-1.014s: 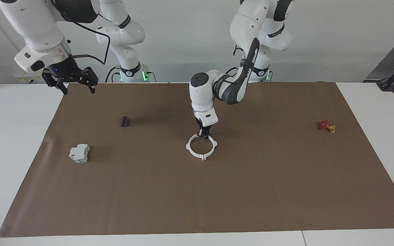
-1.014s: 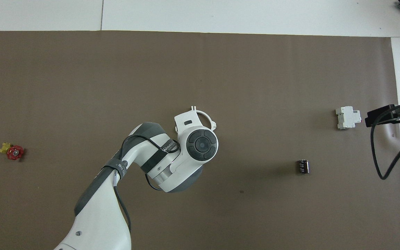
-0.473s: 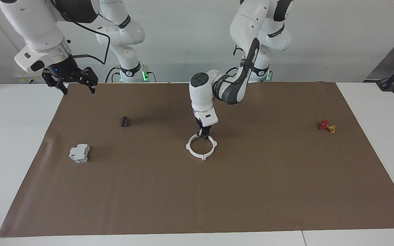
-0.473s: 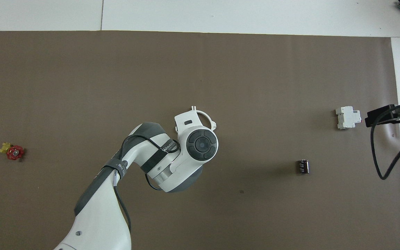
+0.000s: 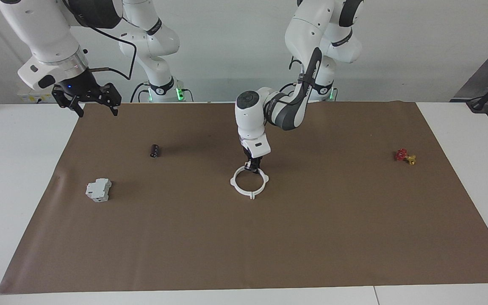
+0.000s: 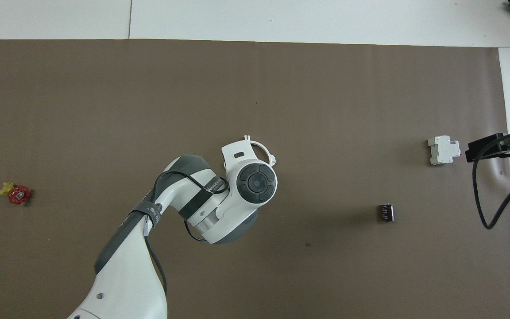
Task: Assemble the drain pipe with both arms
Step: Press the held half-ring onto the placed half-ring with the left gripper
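Observation:
The drain pipe lies as one closed white ring with four lugs on the brown mat at mid-table. My left gripper comes straight down on the ring's lug nearest the robots, just opening to let go of it. In the overhead view the left arm's wrist hides most of the ring, and only an arc shows. My right gripper hangs open and empty, raised over the mat's edge at the right arm's end, and waits there.
A grey-white boxy block and a small black cylinder lie toward the right arm's end. A small red and yellow part lies toward the left arm's end. White table surrounds the mat.
The left arm's wrist has shifted very slightly over the ring. The ring has not moved. The right arm has barely moved.

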Motion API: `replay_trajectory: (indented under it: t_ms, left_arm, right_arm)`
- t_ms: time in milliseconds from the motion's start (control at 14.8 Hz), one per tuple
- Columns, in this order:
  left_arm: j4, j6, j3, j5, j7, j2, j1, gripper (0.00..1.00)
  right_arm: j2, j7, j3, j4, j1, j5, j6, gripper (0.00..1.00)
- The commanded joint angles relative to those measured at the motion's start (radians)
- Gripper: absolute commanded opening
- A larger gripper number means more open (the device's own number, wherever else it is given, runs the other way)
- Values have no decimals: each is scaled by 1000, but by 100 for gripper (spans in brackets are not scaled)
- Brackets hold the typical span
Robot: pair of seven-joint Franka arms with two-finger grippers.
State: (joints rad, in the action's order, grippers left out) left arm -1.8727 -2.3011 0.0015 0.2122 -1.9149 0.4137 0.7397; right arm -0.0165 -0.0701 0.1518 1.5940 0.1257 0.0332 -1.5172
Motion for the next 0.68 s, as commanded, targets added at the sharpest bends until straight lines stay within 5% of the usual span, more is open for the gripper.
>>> replay_trajectory:
  t_ms: [0, 338, 608]
  left_arm:
    - [35, 18, 8, 22, 10, 30, -2, 17]
    - [75, 106, 8, 29, 80, 20, -6, 21]
    - [75, 107, 8, 27, 86, 14, -8, 37]
  right_arm:
    - [-11, -13, -3, 9, -9, -18, 5, 100]
    - [-11, -13, -3, 7, -9, -18, 5, 100]
    - [-11, -13, -5, 7, -9, -18, 5, 100]
